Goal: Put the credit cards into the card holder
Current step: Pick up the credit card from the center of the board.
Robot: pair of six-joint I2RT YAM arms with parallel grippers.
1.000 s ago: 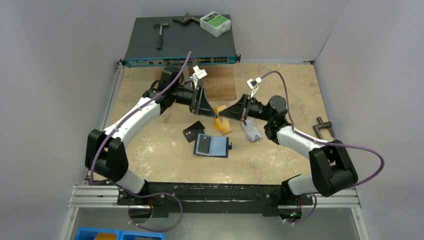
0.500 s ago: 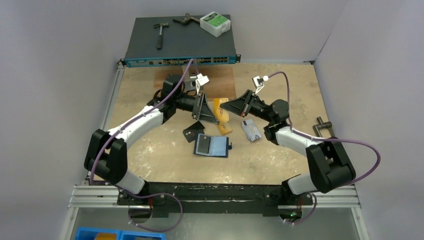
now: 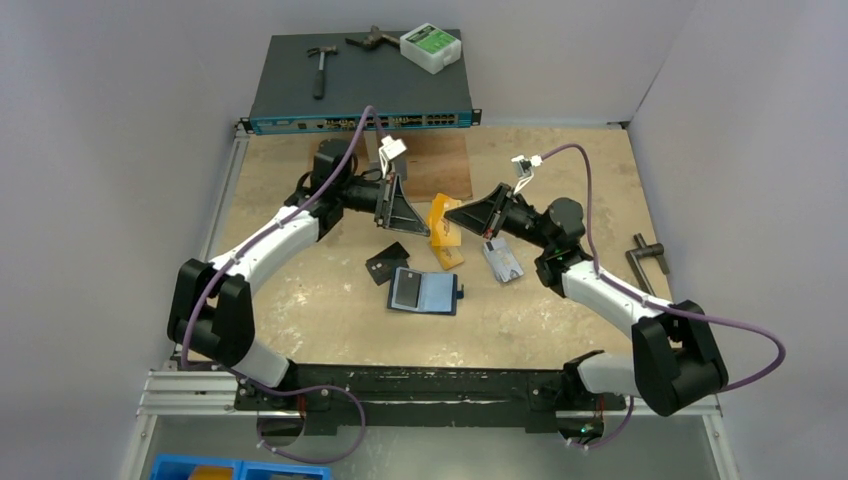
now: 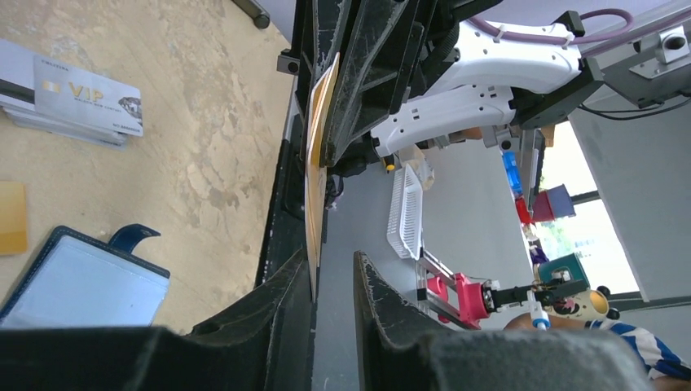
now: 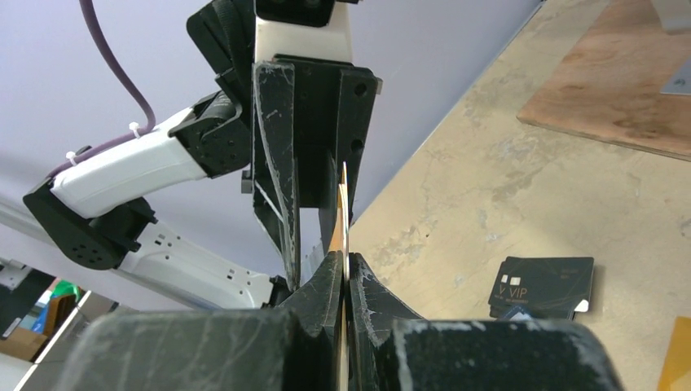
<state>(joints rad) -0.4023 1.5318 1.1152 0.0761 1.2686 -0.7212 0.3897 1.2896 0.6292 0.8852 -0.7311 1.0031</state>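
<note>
At the centre of the overhead view, mid-air, risked an early release by the right gripper [image 5: 346,273] or a skewed pinch by the left gripper [image 4: 332,269], either way missing the open card holder [image 3: 425,291] lying at lower centre and dropping or bending the orange-gold card [image 3: 441,220]. Pinched that card edge-on in tightly closed right jaws; bracketed it with left jaws narrowly parted, one finger touching its face, not clamped.

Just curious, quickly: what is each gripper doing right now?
Left gripper: partly open around the gold card, not clamped.
Right gripper: shut on that card.
</note>
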